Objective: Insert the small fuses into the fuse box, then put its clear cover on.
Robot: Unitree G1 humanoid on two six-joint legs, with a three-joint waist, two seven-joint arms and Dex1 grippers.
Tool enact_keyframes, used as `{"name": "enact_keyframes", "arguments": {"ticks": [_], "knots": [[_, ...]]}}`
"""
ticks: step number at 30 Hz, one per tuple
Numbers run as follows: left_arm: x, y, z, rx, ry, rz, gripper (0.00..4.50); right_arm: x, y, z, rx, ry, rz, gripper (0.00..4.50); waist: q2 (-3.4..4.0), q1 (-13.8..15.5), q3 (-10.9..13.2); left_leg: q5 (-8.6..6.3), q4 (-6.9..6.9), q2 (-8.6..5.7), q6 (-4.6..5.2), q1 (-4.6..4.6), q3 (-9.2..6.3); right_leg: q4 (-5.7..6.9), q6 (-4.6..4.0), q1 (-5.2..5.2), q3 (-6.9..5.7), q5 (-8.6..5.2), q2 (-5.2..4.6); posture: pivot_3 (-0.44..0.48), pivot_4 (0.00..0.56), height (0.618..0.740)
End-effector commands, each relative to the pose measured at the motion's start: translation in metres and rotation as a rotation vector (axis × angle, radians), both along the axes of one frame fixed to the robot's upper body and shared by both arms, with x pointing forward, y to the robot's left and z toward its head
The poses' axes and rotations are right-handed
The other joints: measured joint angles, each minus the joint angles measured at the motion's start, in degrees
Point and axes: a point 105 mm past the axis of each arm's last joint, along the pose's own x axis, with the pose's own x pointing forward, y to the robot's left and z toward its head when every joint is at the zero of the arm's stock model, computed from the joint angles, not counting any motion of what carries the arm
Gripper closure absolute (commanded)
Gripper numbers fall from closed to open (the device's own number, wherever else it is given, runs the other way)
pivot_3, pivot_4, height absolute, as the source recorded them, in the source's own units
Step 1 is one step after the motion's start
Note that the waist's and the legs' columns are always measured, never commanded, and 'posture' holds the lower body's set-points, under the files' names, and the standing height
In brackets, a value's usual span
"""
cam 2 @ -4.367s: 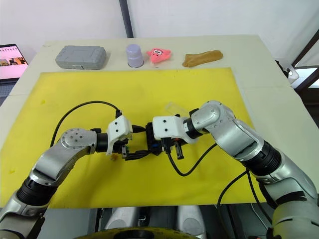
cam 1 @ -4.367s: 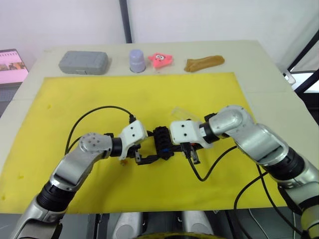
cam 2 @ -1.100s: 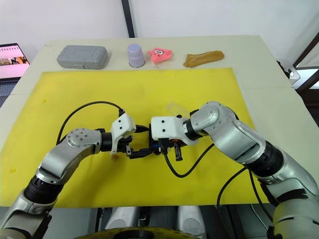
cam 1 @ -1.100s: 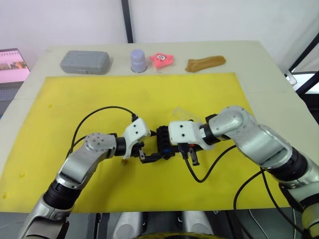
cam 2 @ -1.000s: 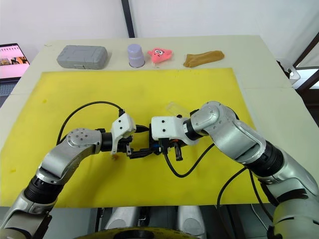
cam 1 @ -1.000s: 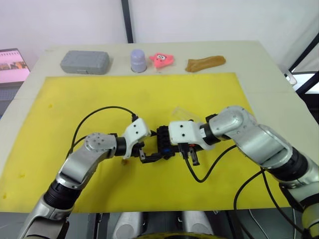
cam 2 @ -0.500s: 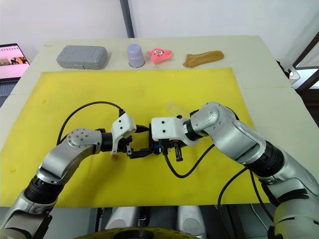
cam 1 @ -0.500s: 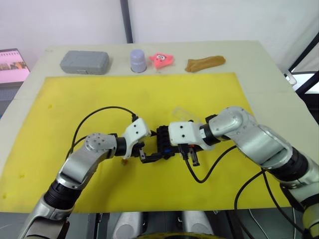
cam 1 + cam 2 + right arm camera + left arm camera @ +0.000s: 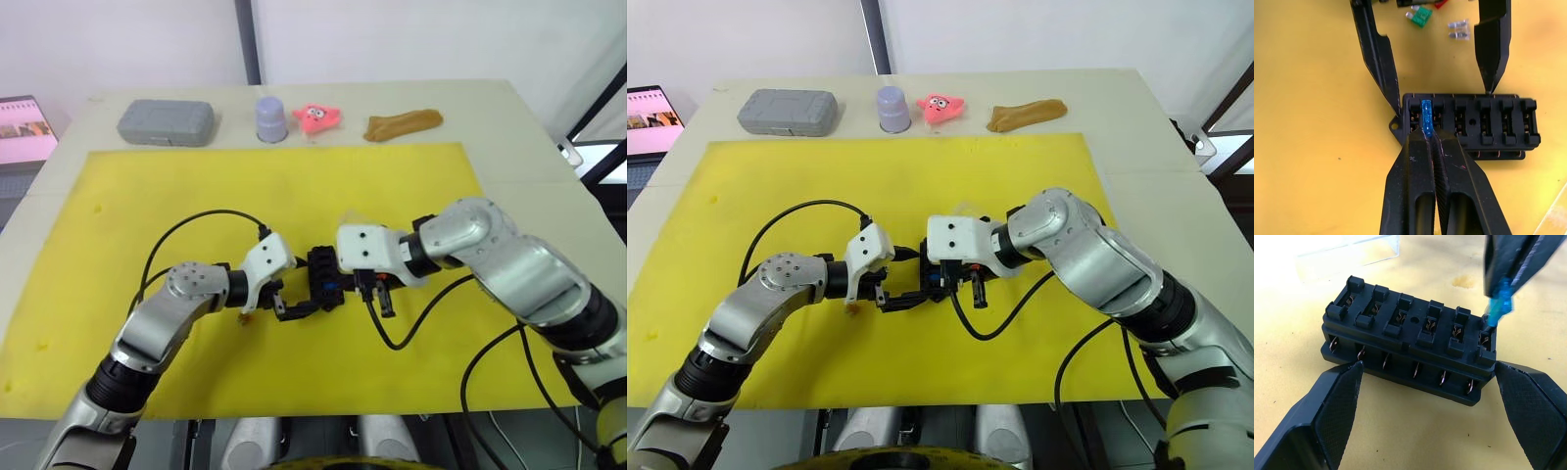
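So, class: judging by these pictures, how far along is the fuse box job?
Nothing looks finished: every slot visible in the fuse box is empty. In hand: the right end effector pinches a blue fuse at an end slot, while the left end effector's fingers bracket the box, apparently without clamping it. Left: a green fuse and others on the mat, then the clear cover lying behind the box.

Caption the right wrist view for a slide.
Right gripper holds a blue fuse at the fuse box's end slot.
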Motion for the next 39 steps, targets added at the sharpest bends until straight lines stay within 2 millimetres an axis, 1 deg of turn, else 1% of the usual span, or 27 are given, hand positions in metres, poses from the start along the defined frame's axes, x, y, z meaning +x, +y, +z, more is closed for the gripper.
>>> {"name": "enact_keyframes", "arguments": {"ticks": [1,13,20,35,39], "knots": [[0.001,-0.001,0.006,-0.007,-0.028,-0.004,0.07,-0.003,0.002,0.005,0.014,-0.029,0.012,4.5,0.0,0.0,0.0,0.0,0.0,0.0,0.0,0.0,0.0,0.0,0.0,0.0,0.0,0.0,0.0,0.0,0.15,0.731],[0.0,-0.002,0.007,-0.005,-0.032,-0.003,0.07,-0.006,0.004,-0.003,0.009,-0.004,0.021,4.5,0.0,-0.01,0.0,0.0,0.0,0.0,0.0,0.0,0.0,0.0,0.0,0.0,0.0,0.0,0.0,0.0,0.15,0.731],[0.0,-0.002,0.008,-0.003,-0.032,-0.009,0.07,-0.004,0.003,-0.009,-0.002,-0.007,0.015,4.5,0.0,-0.01,0.0,0.0,0.0,0.0,0.0,0.0,0.0,0.0,0.0,0.0,0.0,0.0,0.0,0.0,0.15,0.731],[0.0,-0.003,0.008,-0.001,-0.033,-0.015,0.07,0.0,0.004,0.001,0.004,-0.063,0.022,4.5,0.0,-0.01,0.0,0.0,0.0,0.0,0.0,0.0,0.0,0.0,0.0,0.0,0.0,0.0,0.0,0.0,0.15,0.731],[0.001,-0.003,0.008,-0.002,-0.033,-0.014,0.07,0.0,0.002,-0.001,0.003,-0.059,0.019,4.5,0.0,-0.01,0.0,0.0,0.0,0.0,0.0,0.0,0.0,0.0,0.0,0.0,0.0,0.0,0.0,0.0,0.15,0.731]]}}
